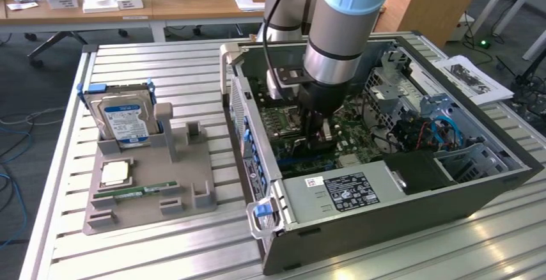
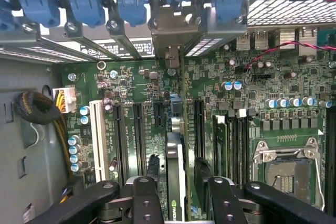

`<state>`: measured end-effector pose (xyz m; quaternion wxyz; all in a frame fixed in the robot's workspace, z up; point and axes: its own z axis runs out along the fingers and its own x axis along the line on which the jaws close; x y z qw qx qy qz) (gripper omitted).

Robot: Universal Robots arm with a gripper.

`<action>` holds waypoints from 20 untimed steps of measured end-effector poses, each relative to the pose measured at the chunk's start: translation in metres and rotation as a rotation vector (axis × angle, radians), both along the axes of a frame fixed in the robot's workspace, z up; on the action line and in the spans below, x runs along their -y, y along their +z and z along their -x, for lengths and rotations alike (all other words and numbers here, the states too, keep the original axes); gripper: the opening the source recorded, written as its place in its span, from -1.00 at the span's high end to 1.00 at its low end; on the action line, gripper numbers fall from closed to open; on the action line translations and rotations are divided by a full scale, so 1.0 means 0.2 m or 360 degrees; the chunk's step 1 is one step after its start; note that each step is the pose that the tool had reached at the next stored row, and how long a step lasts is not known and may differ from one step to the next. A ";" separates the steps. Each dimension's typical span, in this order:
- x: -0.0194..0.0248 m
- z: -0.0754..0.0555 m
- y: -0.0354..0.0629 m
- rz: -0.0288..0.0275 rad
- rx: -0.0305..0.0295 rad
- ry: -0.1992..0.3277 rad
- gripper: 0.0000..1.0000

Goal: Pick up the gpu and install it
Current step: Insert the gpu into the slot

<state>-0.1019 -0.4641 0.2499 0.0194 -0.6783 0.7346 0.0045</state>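
The gpu is seen edge-on in the wrist view, standing upright in a slot of the green motherboard, between the two fingers of the gripper. It appears as a thin card with a dark face, a pale metal strip along its top edge and a small green logo near the gripper end. Its far end runs toward the metal bracket at the row of blue clips on the case's rear wall.

The jaws are seen spread apart, one black finger on each side of the card with a gap to it, so the card is judged to be released rather than gripped. In the exterior view the gripper is reached down inside the open computer case, over the middle of the board.

Whether the card is pushed fully home in its slot cannot be told. If it is only partly seated, it could tilt or lift at one end. A finger could also catch the card's edge on any sideways drift and lever it out.

Outside the case, toward the exterior view's left, a grey parts holder carries a hard drive with a blue label, a processor and a memory stick.
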 end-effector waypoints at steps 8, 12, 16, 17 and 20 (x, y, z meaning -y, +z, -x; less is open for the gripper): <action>-0.002 0.00 0.008 0.00003 0.00001 0.0000 0.20; -0.003 0.00 0.008 0.00001 0.00001 0.0000 0.20; -0.003 0.00 0.008 0.00000 0.00001 0.0000 0.20; -0.003 0.00 0.008 0.00000 0.00002 0.0000 0.20; -0.003 0.00 0.008 0.00004 0.00000 0.0000 0.35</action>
